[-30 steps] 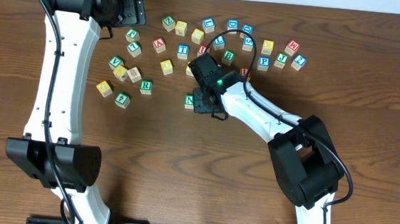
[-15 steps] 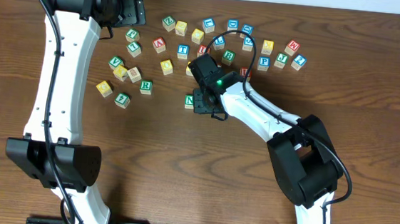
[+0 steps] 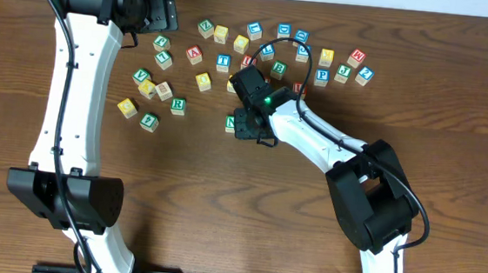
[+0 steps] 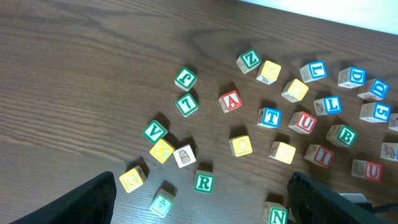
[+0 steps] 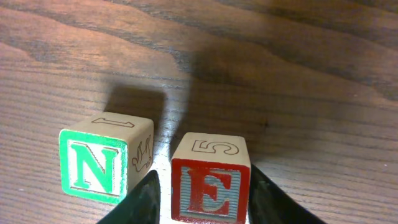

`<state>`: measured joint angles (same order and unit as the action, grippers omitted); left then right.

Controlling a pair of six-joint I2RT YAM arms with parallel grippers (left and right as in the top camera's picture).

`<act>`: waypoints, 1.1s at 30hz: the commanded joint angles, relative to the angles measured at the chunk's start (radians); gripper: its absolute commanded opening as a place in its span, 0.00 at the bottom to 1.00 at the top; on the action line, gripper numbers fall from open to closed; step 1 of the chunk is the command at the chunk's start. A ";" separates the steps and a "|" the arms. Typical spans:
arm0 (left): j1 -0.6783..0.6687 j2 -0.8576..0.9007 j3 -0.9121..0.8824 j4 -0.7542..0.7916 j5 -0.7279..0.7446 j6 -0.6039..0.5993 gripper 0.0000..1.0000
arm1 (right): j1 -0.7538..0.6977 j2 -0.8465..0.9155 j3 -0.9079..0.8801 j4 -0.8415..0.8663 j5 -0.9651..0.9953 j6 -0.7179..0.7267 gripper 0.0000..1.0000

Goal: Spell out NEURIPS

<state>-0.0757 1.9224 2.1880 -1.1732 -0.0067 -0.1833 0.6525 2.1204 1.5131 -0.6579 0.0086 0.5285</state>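
Next to nothing has moved vs 1 s ago: the right arm sits in the same pose mid-table and the N block keeps its spot. The right gripper is low over the table, its jaws only a bit wider than the E block they straddle. In the right wrist view a thin bright gap shows on the block's 9 o'clock side, and the other finger looks right against it. The E is red and sits upright on the wood, with the green N just beside it at 9 o'clock; there's a narrow gap between them and both letters face the cam. In the overhead view the E is hidden under the gripper. The loose pile lies at 12 o'clock of the pair and includes a green R block, a red U block, a red I block and a blue P block. The left gripper hangs at approx 10 o'clock of the pile, spread wide w/ nothing in it.
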 commanded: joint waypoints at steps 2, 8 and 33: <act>0.001 0.006 -0.008 -0.005 -0.009 -0.002 0.87 | 0.008 0.011 0.007 -0.014 -0.013 0.009 0.43; 0.001 0.006 -0.008 -0.008 -0.009 -0.002 0.87 | 0.007 0.010 0.048 -0.061 -0.023 -0.012 0.43; 0.001 0.006 -0.008 -0.023 -0.009 -0.002 0.87 | -0.124 -0.152 0.037 -0.162 -0.031 -0.073 0.29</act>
<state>-0.0757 1.9224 2.1880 -1.1931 -0.0063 -0.1833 0.5426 1.9682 1.5684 -0.8230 -0.0261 0.4622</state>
